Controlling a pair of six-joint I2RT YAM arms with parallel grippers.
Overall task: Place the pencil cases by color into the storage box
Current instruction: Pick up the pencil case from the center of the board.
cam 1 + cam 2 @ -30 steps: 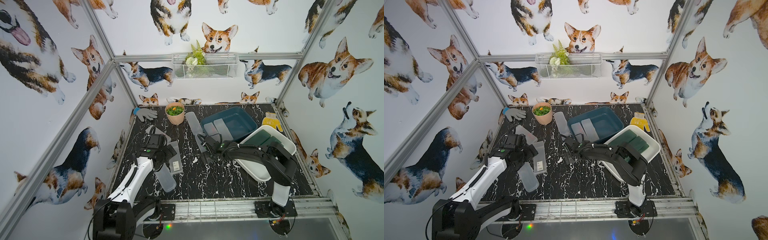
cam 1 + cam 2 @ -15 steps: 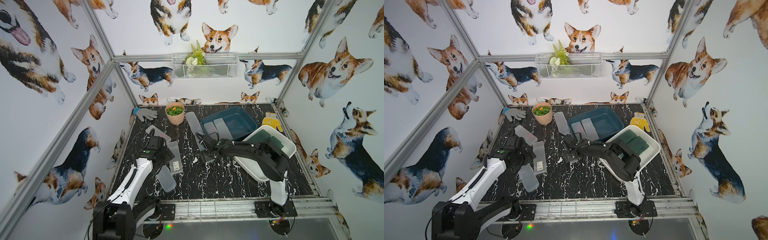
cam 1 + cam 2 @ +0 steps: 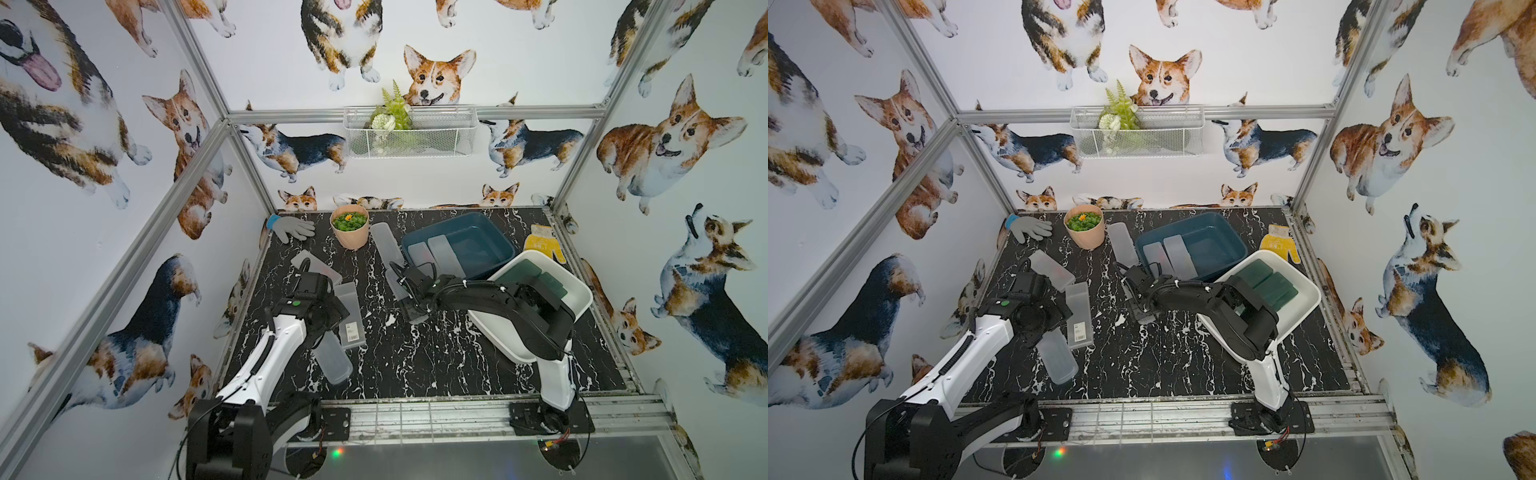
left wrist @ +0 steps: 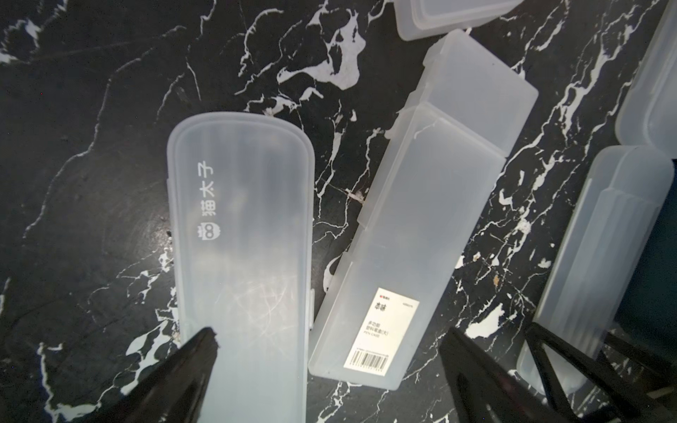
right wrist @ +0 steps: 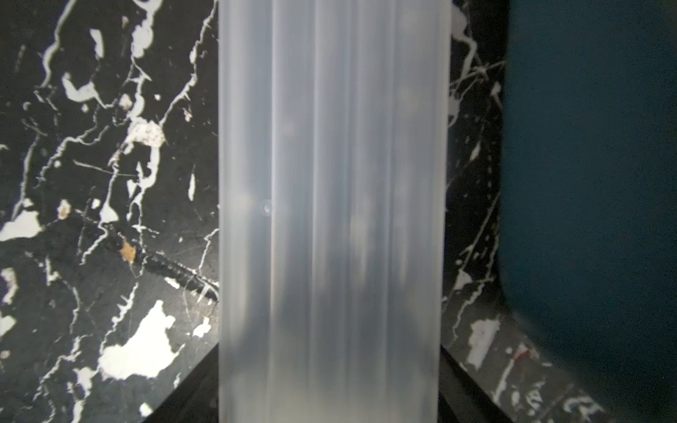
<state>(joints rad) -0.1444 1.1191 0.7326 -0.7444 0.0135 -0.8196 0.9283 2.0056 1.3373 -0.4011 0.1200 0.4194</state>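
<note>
The frosted pencil case (image 5: 329,183) now being picked lies flat on the black marble table (image 3: 415,353), just beside the teal bin (image 3: 490,237). The right gripper (image 5: 329,384) straddles its short width, probably because a long flat box is easiest to pinch across its narrow side. The fingers sit close against the 2 long edges, but I cannot tell whether they already press.

By colour, this case belongs in the teal bin, where 2 frosted cases (image 3: 444,251) already lie side by side. The white bin (image 3: 584,297) holds the dark green cases (image 3: 1273,282). I count 3, though the arm hides part of that bin.

4 more frosted cases are loose on the table:
- 1 with an owl logo (image 4: 241,238)
- 1 with a barcode label (image 4: 421,227) just beside it
- 1 toward the left wall (image 3: 305,266)
- 1 near the peach plant pot (image 3: 384,243)

That makes 7 frosted in all.

The left gripper (image 4: 329,333) hovers over the logo and label cases with its jaws spread wide and nothing between them, likely lining up the next pick.

Off to the sides are 1 peach pot (image 3: 351,232), 1 grey glove (image 3: 293,228), 1 yellow glove (image 3: 542,245) and 1 wire basket (image 3: 409,133) on the back wall.
</note>
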